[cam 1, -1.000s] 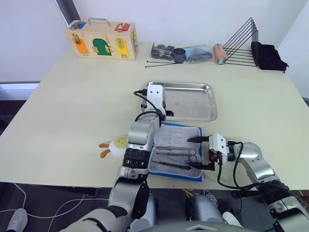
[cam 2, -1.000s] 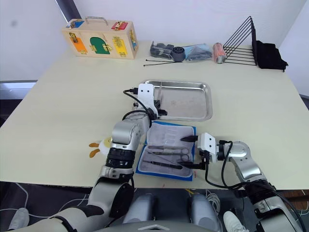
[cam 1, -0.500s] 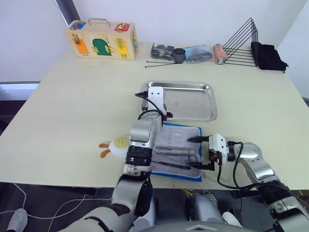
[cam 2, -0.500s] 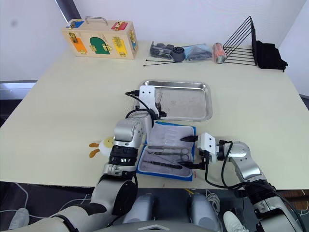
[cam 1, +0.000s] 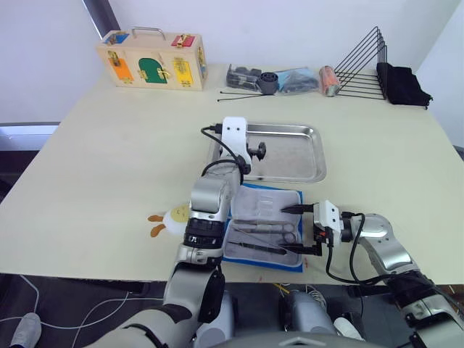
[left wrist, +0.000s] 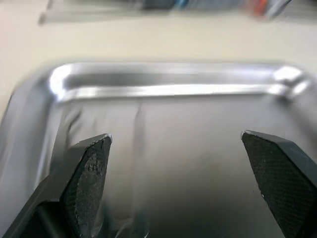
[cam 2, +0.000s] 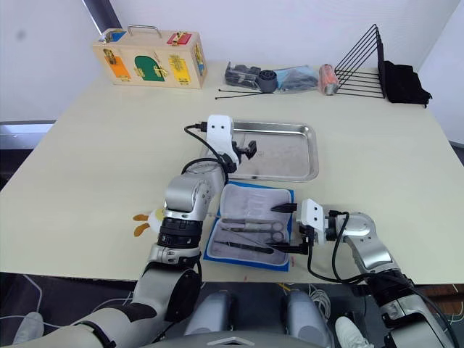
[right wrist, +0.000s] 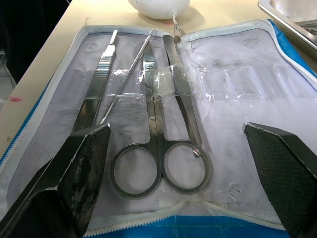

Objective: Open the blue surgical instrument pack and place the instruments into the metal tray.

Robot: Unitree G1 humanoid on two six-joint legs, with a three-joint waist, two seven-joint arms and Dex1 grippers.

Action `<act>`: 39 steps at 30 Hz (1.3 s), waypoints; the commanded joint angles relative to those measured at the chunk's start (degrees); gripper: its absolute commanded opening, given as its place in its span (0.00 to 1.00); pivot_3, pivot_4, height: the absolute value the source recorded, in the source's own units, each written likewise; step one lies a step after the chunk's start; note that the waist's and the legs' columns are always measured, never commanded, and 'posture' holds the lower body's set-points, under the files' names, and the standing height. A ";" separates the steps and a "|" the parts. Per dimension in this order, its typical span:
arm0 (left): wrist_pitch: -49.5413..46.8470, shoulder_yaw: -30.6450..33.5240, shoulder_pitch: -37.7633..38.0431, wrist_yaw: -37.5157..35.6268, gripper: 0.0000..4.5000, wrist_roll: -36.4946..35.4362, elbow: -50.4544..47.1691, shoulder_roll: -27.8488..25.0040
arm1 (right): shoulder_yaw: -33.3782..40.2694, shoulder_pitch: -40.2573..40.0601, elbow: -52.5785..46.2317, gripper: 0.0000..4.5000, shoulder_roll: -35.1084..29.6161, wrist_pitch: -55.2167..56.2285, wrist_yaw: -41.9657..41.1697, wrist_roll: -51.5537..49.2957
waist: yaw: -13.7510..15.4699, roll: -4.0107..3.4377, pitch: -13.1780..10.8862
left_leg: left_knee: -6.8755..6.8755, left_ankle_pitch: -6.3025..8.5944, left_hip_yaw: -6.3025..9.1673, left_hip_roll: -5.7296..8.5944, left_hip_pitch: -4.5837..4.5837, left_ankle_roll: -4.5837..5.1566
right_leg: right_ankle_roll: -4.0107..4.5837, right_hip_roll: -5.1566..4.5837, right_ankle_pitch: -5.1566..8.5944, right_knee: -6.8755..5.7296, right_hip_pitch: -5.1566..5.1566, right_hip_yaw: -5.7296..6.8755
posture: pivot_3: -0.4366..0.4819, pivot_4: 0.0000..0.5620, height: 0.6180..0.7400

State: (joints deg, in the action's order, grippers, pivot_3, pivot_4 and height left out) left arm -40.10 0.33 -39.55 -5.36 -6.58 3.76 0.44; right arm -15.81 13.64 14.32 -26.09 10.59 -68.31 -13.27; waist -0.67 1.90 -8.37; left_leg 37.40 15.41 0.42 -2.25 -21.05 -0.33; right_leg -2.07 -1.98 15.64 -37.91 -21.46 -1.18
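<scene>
The blue surgical instrument pack (cam 1: 265, 226) lies unfolded near the table's front edge, pale lining up. Instruments sit in its clear pockets: ring-handled scissors (right wrist: 159, 163), flat forceps (right wrist: 99, 82) and a thin probe (right wrist: 127, 79). Just beyond it stands the metal tray (cam 1: 313, 155). My left gripper (left wrist: 181, 146) hovers over the tray's left part, open, with nothing between its fingers (left wrist: 89, 168). My right gripper (cam 1: 284, 232) is open at the pack's right edge, pointing across the instruments and apart from them.
A white egg-shaped toy (cam 1: 177, 215) lies against the pack's left side. At the back stand a wooden latch box (cam 1: 152, 59), small clutter (cam 1: 279, 78), long black sticks (cam 1: 246, 94), a black wire rack (cam 1: 362, 65) and a black cloth (cam 1: 402, 83).
My left gripper has gone from shut to wide open and risen a little over the tray's left part. The right arm and the pack have not moved.
</scene>
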 commanded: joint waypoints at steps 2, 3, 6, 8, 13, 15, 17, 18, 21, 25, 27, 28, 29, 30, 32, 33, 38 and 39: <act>7.92 -1.81 0.87 -11.11 0.99 -2.39 -3.24 -5.74 | -3.07 -2.72 5.28 1.00 0.04 -1.92 0.03 4.06 | -0.10 -0.01 0.01 | -0.03 0.00 -0.01 0.00 0.02 0.01 | 0.01 0.01 0.00 0.00 0.00 0.00 | 0.48 0.27 1.00; 9.45 -1.92 1.62 -15.49 0.99 -3.75 -3.91 -7.95 | -3.05 -2.67 5.35 1.00 0.10 -1.91 0.03 4.07 | -0.09 -0.01 0.01 | -0.03 0.01 0.00 0.00 0.02 0.02 | 0.01 0.01 0.00 0.00 0.00 0.00 | 0.48 0.27 1.00; 13.77 -2.29 4.77 -30.46 0.99 -8.54 -6.53 -15.73 | -2.98 -2.62 5.54 1.00 0.28 -1.80 0.04 4.07 | -0.49 -0.04 -0.01 | -0.07 0.04 -0.06 -0.05 0.05 0.08 | 0.01 0.06 0.00 -0.01 -0.02 -0.09 | 0.48 0.27 1.00; 15.24 -1.89 6.05 -35.85 0.99 -10.54 -6.28 -19.25 | -2.96 -2.61 5.62 1.00 0.43 -1.71 0.02 4.13 | -0.31 -0.03 -0.01 | -0.09 0.04 -0.04 -0.05 0.06 0.07 | 0.03 0.06 0.01 0.01 -0.02 0.00 | 0.48 0.27 1.00; 18.05 0.46 10.39 -54.04 0.99 -17.33 -6.68 -30.56 | -2.51 -2.96 5.55 1.00 0.39 -1.14 -0.16 3.80 | -0.43 -0.04 -0.02 | -0.09 0.05 -0.04 -0.07 0.11 0.11 | 0.04 0.05 0.02 -0.01 -0.01 -0.10 | 0.48 0.27 1.00; 19.04 0.94 11.61 -60.04 0.99 -19.73 -6.70 -34.11 | -2.38 -3.10 5.57 1.00 0.21 -0.97 -0.25 3.79 | -0.26 -0.04 -0.04 | -0.12 0.05 -0.04 -0.10 0.11 0.11 | 0.07 0.08 0.03 0.00 -0.03 -0.08 | 0.48 0.27 1.00; 22.08 1.37 13.11 -67.27 0.99 -20.64 -6.06 -38.23 | -2.27 -3.18 5.64 1.00 0.03 -0.77 -0.35 3.80 | -0.21 0.03 -0.03 | -0.11 0.06 -0.03 -0.10 0.06 0.12 | 0.08 0.07 0.04 0.02 -0.03 0.01 | 0.48 0.27 1.00; 23.33 1.56 13.73 -70.97 0.99 -21.31 -5.53 -40.26 | -2.22 -3.19 5.66 1.00 -0.03 -0.71 -0.40 3.80 | -0.20 0.02 -0.04 | -0.12 0.06 -0.05 -0.11 0.07 0.12 | 0.10 0.07 0.05 0.03 -0.03 -0.01 | 0.48 0.27 1.00; 27.96 2.62 14.87 -78.93 0.99 -22.45 -3.22 -44.23 | -2.13 -3.19 5.72 1.00 -0.20 -0.64 -0.58 3.80 | -0.10 0.03 -0.03 | -0.11 0.06 -0.03 -0.11 0.07 0.12 | 0.17 0.05 0.09 0.04 -0.04 -0.02 | 0.48 0.27 1.00; 30.02 2.76 17.07 -86.27 0.99 -29.24 -2.80 -49.68 | -2.01 -3.38 5.70 1.00 -0.39 -0.47 -0.81 3.68 | -0.12 0.02 -0.04 | -0.12 0.06 -0.02 -0.12 0.07 0.13 | 0.28 0.05 0.16 0.04 -0.04 -0.02 | 0.48 0.27 1.00; 32.19 0.75 19.48 -87.14 0.99 -34.20 -3.44 -56.36 | -1.96 -3.54 5.65 1.00 -0.50 -0.40 -0.90 3.60 | -0.16 -0.01 -0.07 | -0.15 0.07 0.03 -0.17 0.06 0.14 | 0.28 0.04 0.16 0.05 -0.09 -0.10 | 0.48 0.27 1.00; 32.72 -0.28 20.45 -87.14 0.99 -36.38 -3.69 -59.72 | -1.96 -3.58 5.62 1.00 -0.56 -0.38 -0.93 3.58 | -0.18 -0.03 -0.12 | -0.15 0.07 0.04 -0.18 0.06 0.14 | 0.28 0.04 0.16 0.05 -0.10 -0.10 | 0.48 0.27 1.00; 33.45 -1.22 21.08 -87.14 0.99 -37.91 -3.70 -62.49 | -1.96 -3.64 5.58 1.00 -0.64 -0.36 -0.98 3.53 | -0.17 -0.11 -0.21 | -0.19 0.07 0.03 -0.21 0.05 0.15 | 0.27 0.03 0.16 0.08 -0.12 -0.12 | 0.48 0.27 1.00; 34.31 -2.21 21.47 -87.14 0.99 -39.48 -3.57 -64.86 | -1.94 -3.67 5.54 1.00 -0.67 -0.37 -1.01 3.51 | -0.05 -0.07 -0.27 | -0.23 0.07 0.03 -0.21 0.05 0.15 | 0.27 0.02 0.16 0.09 -0.14 -0.10 | 0.48 0.27 1.00; 36.78 -4.34 21.99 -87.14 0.99 -42.10 -3.04 -69.41 | -1.87 -3.67 5.52 1.00 -0.68 -0.38 -1.13 3.49 | 0.32 -0.03 -0.28 | -0.24 0.07 0.09 -0.36 0.04 0.15 | 0.29 0.01 0.18 0.12 -0.14 0.00 | 0.48 0.27 1.00; 38.09 -5.37 22.06 -87.14 0.99 -43.13 -2.55 -71.40 | -1.85 -3.62 5.58 1.00 -0.68 -0.35 -1.21 3.51 | 0.32 -0.03 -0.28 | -0.23 0.07 0.06 -0.38 0.05 0.15 | 0.35 -0.02 0.22 0.13 -0.13 0.01 | 0.48 0.27 1.00; 42.84 -9.72 21.07 -87.14 0.99 -45.59 -1.33 -75.98 | -1.76 -3.30 5.97 1.00 -0.70 -0.18 -1.57 3.48 | 0.31 -0.05 -0.30 | -0.22 0.07 -0.08 -0.35 0.06 0.15 | 0.36 0.00 0.24 0.14 -0.14 -0.06 | 0.48 0.27 1.00; 43.94 -10.46 20.72 -87.14 0.99 -45.50 -1.19 -76.23 | -1.75 -3.23 6.02 1.00 -0.71 -0.17 -1.62 3.48 | 0.31 -0.04 -0.31 | -0.22 0.07 -0.13 -0.30 0.04 0.15 | 0.36 0.03 0.24 0.14 -0.15 -0.05 | 0.48 0.27 1.00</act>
State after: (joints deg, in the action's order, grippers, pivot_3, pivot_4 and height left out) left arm 1.60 -10.14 -17.74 -89.48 -50.83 3.00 -74.55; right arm -15.26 13.14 14.98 -25.81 11.97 -69.40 -13.28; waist -0.36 1.86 -8.68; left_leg 37.18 15.48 0.27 -2.53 -21.01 -0.17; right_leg -1.71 -1.92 15.87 -37.77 -21.61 -1.22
